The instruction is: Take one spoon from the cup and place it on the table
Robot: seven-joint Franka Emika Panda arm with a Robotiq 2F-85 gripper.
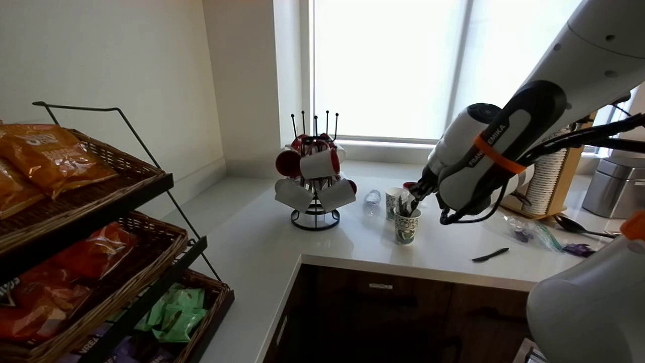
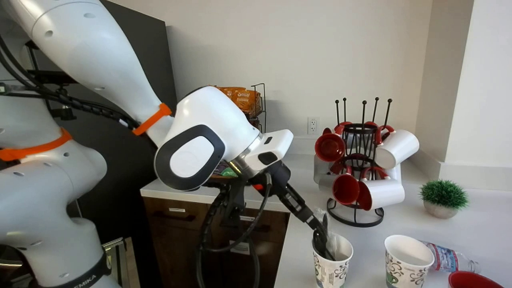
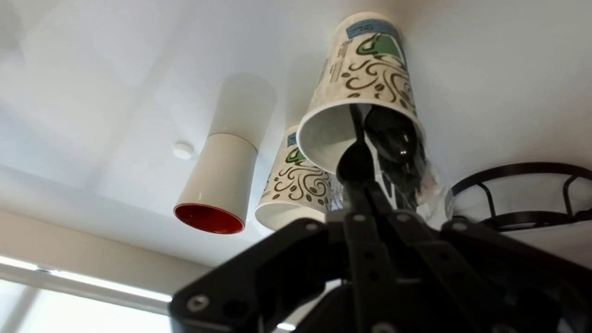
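Black spoon (image 3: 355,164), bowl up (slim handle down inside swirl-printed paper cup (image 3: 365,69)); gripper (image 3: 367,186) pinching bowl at fingertips.

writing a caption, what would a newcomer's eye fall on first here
Probably the white Franka arm reaching over the countertop, its gripper at the black spoons in a patterned paper cup. Beyond the cup in an exterior view, red-lined white mugs hang on a black mug tree.
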